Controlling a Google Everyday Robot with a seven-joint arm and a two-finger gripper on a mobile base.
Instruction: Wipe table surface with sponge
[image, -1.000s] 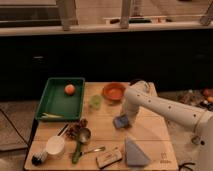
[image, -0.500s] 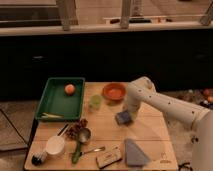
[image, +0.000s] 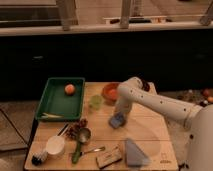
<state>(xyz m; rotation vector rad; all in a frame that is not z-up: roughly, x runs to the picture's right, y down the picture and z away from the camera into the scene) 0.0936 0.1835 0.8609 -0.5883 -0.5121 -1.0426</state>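
The blue-grey sponge (image: 117, 120) lies flat on the light tan wooden table surface (image: 150, 131), near the table's middle. My gripper (image: 120, 113) points straight down onto the sponge, is shut on it and presses it against the wood. The white arm reaches in from the right, with its elbow above the orange bowl.
A green tray (image: 54, 102) holding an orange (image: 70, 89) stands at the back left. An orange bowl (image: 110, 92) and a green cup (image: 95, 102) stand behind the sponge. A folded blue-grey cloth (image: 135, 153), a wooden brush block (image: 109, 157), a ladle (image: 81, 138) and a white cup (image: 55, 146) lie at the front.
My gripper has slid the sponge a little to the left across the tabletop. The arm's elbow has shifted left with it. Nothing else has moved.
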